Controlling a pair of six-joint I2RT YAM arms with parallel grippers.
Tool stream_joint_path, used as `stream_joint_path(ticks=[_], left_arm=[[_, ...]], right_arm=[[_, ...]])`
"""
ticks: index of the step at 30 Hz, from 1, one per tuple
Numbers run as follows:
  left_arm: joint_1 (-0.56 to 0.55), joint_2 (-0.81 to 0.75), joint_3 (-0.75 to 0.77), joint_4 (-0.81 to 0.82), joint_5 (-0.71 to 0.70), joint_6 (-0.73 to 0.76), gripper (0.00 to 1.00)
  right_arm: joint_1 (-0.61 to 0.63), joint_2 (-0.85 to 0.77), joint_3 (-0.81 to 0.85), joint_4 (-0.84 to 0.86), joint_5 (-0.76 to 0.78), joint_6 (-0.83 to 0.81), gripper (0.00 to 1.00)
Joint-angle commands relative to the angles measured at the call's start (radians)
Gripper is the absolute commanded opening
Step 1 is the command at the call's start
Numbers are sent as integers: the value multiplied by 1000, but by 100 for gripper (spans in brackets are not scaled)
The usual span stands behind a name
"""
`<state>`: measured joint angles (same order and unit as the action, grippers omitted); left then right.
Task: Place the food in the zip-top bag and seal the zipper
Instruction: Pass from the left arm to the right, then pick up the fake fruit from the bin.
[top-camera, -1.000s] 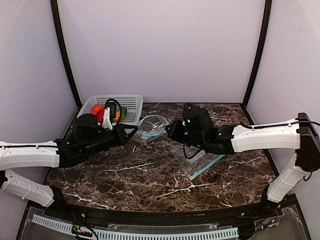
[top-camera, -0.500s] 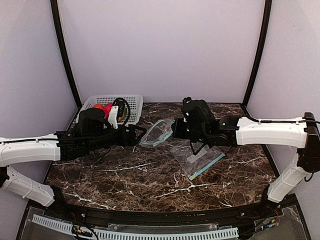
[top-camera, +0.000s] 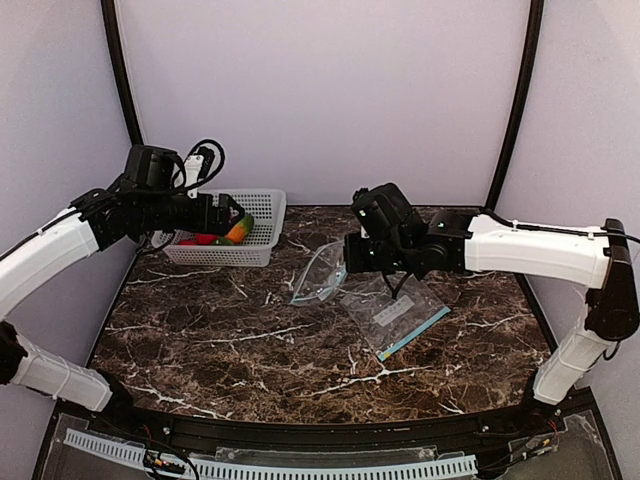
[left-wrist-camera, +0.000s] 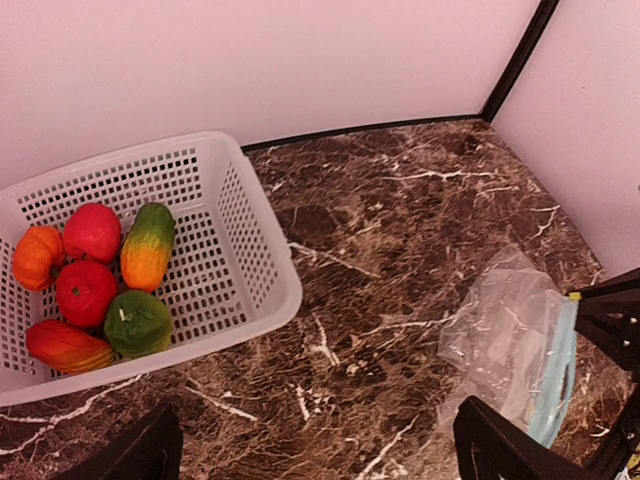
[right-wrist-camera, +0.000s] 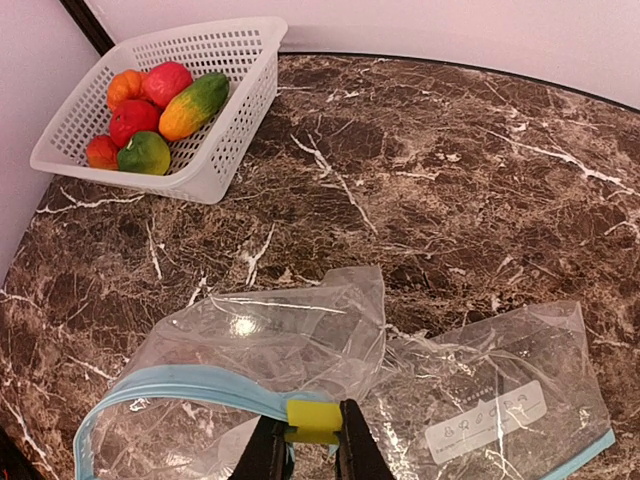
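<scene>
The left fingers (left-wrist-camera: 150, 450) swung back over the basket (left-wrist-camera: 255, 250), wide and empty; right fingers (right-wrist-camera: 268, 450) pinch the bag (right-wrist-camera: 250, 340); food (left-wrist-camera: 90, 290) unbagged.

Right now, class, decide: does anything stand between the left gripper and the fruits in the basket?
Nothing visible does: the fruits lie uncovered in the open-topped basket, with the open left gripper raised near its wall.
</scene>
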<state>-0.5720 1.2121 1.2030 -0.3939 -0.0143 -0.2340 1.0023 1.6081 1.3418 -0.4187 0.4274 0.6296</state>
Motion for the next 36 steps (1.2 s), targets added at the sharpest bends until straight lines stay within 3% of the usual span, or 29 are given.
stream_joint_path(ticks=[1,9,20,36], left_arm=[[128,138,58,-157,74,99,95],[289,346,150,-43,95,18,92],[329,700,420,-135,40,45,78],[371,867,455,-136,82,105,83]], right_arm=[[-5,28,44,-52,-41,-22,0],[-5,41,61,-52,-73,-16,0],[-6,53,74,-49,-82,-13,0],[-5,77,92,-37,-118,-3,0]])
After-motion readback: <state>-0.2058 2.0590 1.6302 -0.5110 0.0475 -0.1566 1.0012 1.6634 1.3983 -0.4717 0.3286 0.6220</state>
